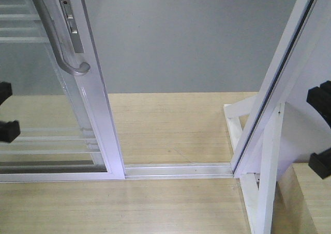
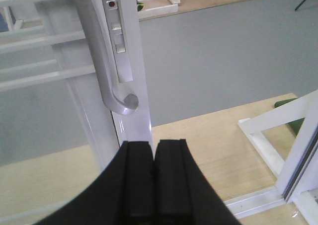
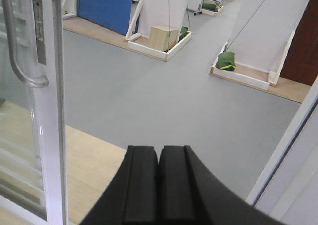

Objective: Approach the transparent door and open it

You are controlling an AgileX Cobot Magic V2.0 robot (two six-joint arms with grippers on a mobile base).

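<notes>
The transparent door (image 1: 98, 89) stands at the left, a clear-glass panel in a glossy white frame with thin white bars. Its grey curved handle (image 1: 57, 43) and lock plate (image 1: 70, 17) sit on the frame's right stile. A gap lies open between the door and the right-hand frame. My left gripper (image 2: 154, 145) is shut and empty, well short of the door and left of the stile, below the handle's lower end (image 2: 124, 103). My right gripper (image 3: 159, 149) is shut and empty, facing the gap, with the door (image 3: 52, 111) and handle (image 3: 17, 51) to its left.
A metal floor track (image 1: 176, 169) runs across the wooden platform. A slanted white frame (image 1: 279, 74) with a white brace (image 1: 269, 167) bounds the gap on the right. Beyond is grey floor, with a cardboard box (image 3: 164, 36), a blue panel (image 3: 107, 6) and white stands.
</notes>
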